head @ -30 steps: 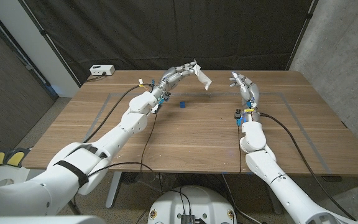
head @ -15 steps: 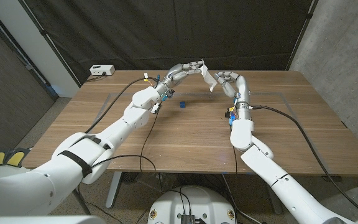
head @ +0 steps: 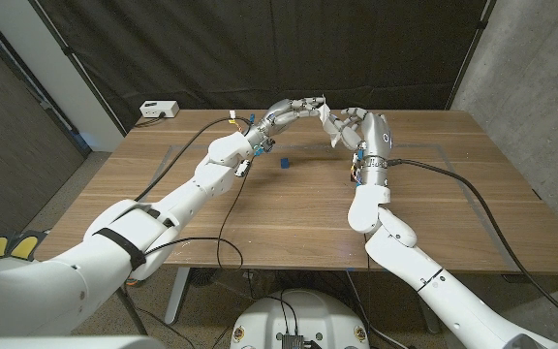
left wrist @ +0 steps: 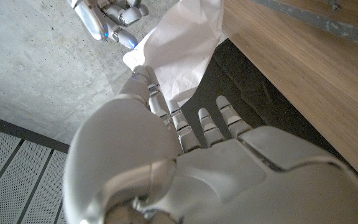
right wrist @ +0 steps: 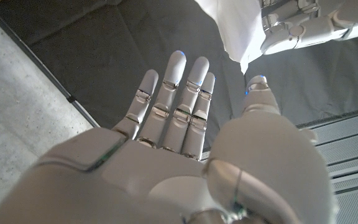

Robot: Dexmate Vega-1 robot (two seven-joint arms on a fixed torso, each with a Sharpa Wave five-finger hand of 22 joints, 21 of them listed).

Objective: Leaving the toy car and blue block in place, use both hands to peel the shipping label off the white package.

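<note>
Movement since a second ago is mostly on the right: the right robot hand [head: 355,127] has turned and moved a little closer and now sits just beside the white package [head: 326,119], its fingers [right wrist: 180,99] partly curled, gripping nothing. From the right wrist view, its thumb tip lies close to the package's lower corner; whether they touch I cannot tell. The left robot hand [head: 296,109] has shifted slightly toward the middle and keeps the package pinched at its upper edge, raised above the far part of the desk.

The package [left wrist: 179,50] is thin, limp and crinkled, a matte white sheet-like mailer hanging in soft folds. No label can be made out on it. Both robot hands are smooth glossy silver-grey shells with grey metallic segmented fingers and blue fingertip pads. The desk is brown wood-grain with faint tape outlines. A small blue block [head: 284,164] sits on the desk, below the left robot hand and apart from it.
</note>
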